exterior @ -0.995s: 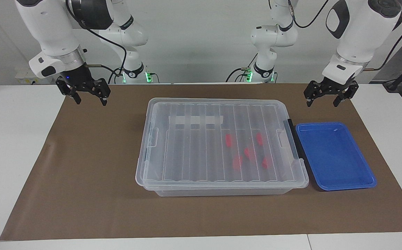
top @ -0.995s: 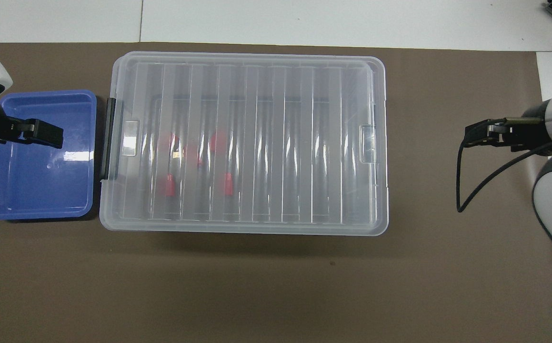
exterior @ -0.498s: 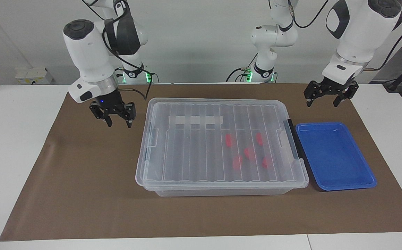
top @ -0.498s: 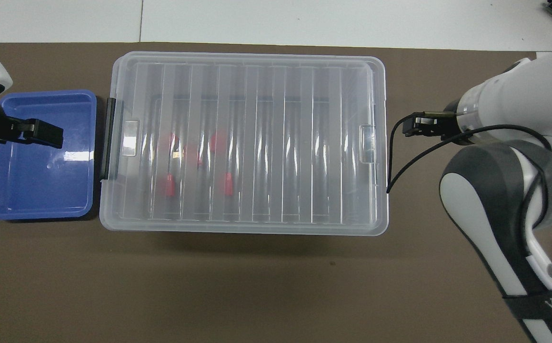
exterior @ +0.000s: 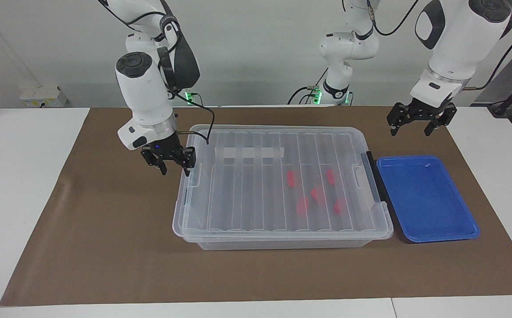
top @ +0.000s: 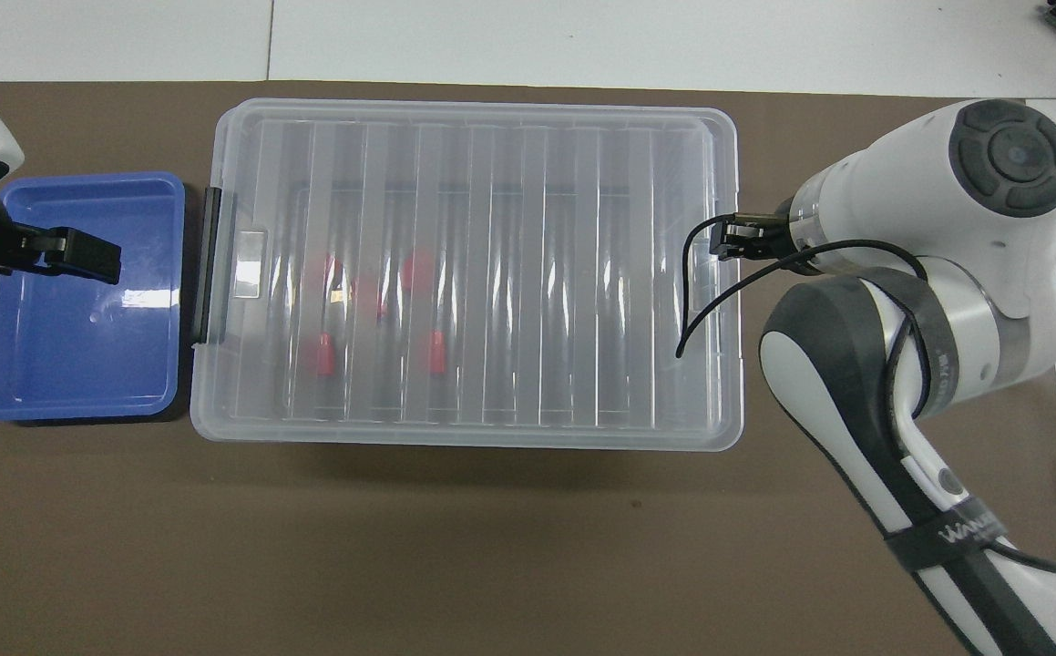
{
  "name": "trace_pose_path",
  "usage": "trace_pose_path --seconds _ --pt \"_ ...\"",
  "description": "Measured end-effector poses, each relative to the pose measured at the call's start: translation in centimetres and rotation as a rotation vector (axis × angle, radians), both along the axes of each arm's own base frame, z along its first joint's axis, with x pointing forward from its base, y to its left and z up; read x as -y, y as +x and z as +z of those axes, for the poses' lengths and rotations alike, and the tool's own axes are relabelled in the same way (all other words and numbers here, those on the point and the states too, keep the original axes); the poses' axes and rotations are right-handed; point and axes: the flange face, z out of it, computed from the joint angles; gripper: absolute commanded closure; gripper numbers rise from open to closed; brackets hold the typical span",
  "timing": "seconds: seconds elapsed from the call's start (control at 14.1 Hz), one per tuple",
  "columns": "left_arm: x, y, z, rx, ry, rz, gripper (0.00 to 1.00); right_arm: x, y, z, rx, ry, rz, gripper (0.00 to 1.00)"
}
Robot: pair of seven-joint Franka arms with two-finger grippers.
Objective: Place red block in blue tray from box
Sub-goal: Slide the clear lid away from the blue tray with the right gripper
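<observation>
The clear box (exterior: 242,194) lies mid-table with its ribbed lid on; it also shows in the overhead view (top: 546,273). Several red blocks (exterior: 302,206) lie inside it, seen through the lid, toward its black end clip (exterior: 373,176); several show in the overhead view (top: 324,353). The blue tray (exterior: 432,198) sits empty beside that end and shows in the overhead view (top: 81,346). My right gripper (exterior: 174,167) is partly shut, its fingers pointing down at the box's end toward the right arm, by the lid's tab there (top: 702,264). My left gripper (exterior: 418,124) is open and waits raised over the tray.
A brown mat (exterior: 105,247) covers the table under everything. The right arm's cable (top: 701,301) loops over the box lid's end. White table shows around the mat.
My right arm has swung in from the right arm's end of the table and come down at the box's end. The left arm, box, tray and blocks have not moved.
</observation>
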Motion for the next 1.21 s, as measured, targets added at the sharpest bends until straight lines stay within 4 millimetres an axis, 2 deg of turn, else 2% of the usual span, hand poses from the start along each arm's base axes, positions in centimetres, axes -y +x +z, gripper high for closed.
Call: trace_pose_path --seconds 0.43,0.71,0.92,1.21 --pt "0.0 0.0 0.0 0.0 0.0 0.0 0.0 -0.9 -0.8 -1.9 -0.036 -0.017 0.032 0.29" --pt "0.0 0.0 0.0 0.0 0.0 0.0 0.0 -0.4 -0.9 -2.2 -0.047 -0.036 0.128 0.28" --pt "0.0 0.0 0.0 0.0 0.0 0.0 0.0 1.7 -0.4 -2.3 -0.05 -0.051 0.202 0.28" --pt "0.0 0.0 0.0 0.0 0.0 0.0 0.0 7.0 0.3 -2.4 -0.069 -0.082 0.323 0.27"
